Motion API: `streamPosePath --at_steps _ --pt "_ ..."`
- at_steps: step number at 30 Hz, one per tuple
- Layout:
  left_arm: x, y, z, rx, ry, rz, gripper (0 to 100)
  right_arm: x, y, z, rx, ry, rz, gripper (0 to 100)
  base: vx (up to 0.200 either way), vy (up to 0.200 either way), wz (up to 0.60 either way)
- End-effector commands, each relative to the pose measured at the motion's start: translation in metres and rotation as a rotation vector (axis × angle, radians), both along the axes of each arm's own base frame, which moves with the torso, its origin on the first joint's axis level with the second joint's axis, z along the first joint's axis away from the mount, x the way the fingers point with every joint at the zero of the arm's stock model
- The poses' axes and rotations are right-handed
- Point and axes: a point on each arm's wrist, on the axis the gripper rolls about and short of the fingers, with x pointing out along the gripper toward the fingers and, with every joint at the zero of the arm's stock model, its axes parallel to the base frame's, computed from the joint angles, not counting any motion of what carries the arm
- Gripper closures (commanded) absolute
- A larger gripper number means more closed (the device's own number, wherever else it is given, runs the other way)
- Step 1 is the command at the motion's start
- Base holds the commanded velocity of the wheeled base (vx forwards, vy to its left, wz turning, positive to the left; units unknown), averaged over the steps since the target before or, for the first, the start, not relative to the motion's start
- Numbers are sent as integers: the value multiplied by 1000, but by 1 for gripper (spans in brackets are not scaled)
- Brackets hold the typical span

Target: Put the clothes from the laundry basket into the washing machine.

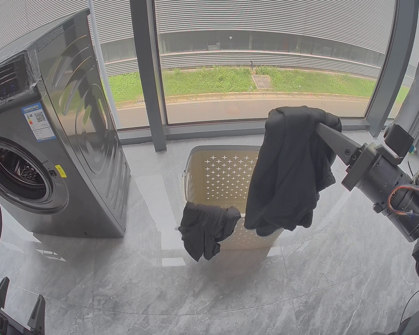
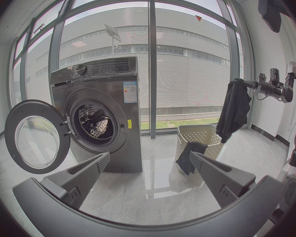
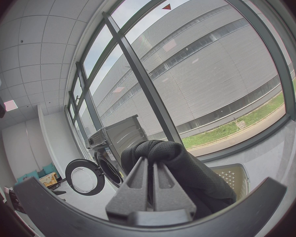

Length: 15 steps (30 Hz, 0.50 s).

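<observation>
Grips one dark garment in the right jaws above the right side of the laundry basket, holds the left jaws apart and empty at near left, leaves a second garment draped over its near rim, and seemingly has nothing yet inside the open washing machine at left.

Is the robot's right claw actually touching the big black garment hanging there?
Touching. The right wrist view shows the right gripper shut on the black garment, with the fabric bunched over its tips.
</observation>
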Motion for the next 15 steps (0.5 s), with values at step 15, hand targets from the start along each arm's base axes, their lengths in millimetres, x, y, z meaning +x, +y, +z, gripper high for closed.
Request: streamPosePath --at_steps 15 --pt "0 0 -5 -2 1 -2 0 -13 -8 2 11 -17 13 100 0 147 0"
